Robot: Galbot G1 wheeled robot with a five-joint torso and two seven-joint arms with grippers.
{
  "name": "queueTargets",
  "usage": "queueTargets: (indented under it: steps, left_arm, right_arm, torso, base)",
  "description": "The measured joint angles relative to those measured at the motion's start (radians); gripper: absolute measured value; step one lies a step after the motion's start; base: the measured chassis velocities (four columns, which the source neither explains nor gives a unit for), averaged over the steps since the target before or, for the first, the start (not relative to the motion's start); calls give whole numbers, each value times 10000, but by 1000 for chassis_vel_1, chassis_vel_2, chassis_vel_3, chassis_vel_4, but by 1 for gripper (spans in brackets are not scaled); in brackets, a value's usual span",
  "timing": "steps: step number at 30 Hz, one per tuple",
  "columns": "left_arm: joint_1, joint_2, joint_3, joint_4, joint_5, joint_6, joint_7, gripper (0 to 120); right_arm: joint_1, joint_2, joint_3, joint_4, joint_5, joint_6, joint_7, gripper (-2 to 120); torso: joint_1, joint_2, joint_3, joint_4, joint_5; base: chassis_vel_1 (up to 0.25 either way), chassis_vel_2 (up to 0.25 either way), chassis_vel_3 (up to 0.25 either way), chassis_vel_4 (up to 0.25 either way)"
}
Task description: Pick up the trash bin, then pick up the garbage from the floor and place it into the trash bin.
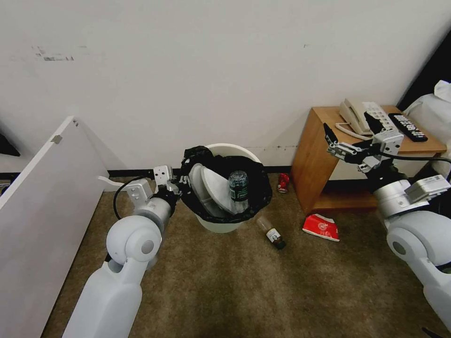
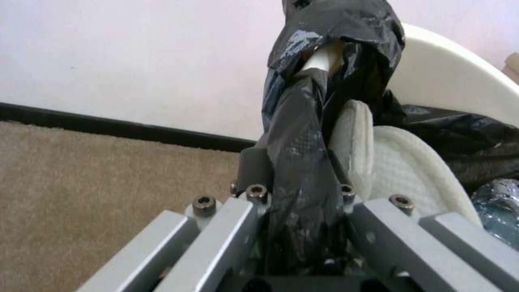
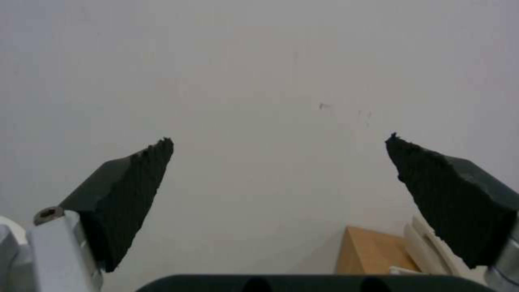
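Closest, the left pincer (image 1: 174, 187) clamps the trash bin (image 1: 225, 224) rim; slippers (image 1: 213, 190) and a bottle inside. Right pincer (image 1: 339, 141) hangs wide open, empty. Brown bottle (image 1: 271, 232), red packet (image 1: 321, 227), red can (image 1: 283, 182) remain on the floor.

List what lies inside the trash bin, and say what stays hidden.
Inside the trash bin, against its black bag, stand two white slippers and a plastic bottle. Anything lower down is covered by them.
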Motion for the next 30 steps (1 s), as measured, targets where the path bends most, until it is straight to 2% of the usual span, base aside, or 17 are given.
queueTargets:
  steps: [7,15,30]
  left_arm:
    - [-1,-48,57,46,19,-1,-3,4]
    - [-35,-48,72,65,16,0,-3,4]
    - [-77,-69,66,125,12,-1,-6,4]
  right_arm:
    - [29,-13,-10,32,225,26,64,100]
    - [27,-13,-4,-18,54,46,-95,100]
    - [81,56,-48,-1,297,76,-31,100]
  torso:
    - [0,0,0,4,-2]
    - [0,0,0,-2,1]
    - [0,0,0,3,-1]
  base:
    - [59,59,-67,-53]
    - [0,0,0,0]
    - [0,0,0,0]
